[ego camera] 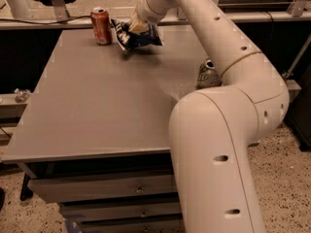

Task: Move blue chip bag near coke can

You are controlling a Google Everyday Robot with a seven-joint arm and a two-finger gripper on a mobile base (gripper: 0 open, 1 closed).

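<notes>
The coke can (101, 26), red-orange with a silver top, stands upright at the far left of the grey table (97, 101). The blue chip bag (136, 36), dark navy with white edges, is just right of the can, a small gap between them. My gripper (135, 28) is at the far end of the white arm and is opening to release the bag, which is tilted at or just above the table top. The fingertips are buried in the foil.
A white-and-green soda can (208, 74) stands at the table's right side, partly hidden behind my arm's elbow (233, 125). Drawers (107, 188) sit under the table front. A shelf with cables runs behind the table's far edge.
</notes>
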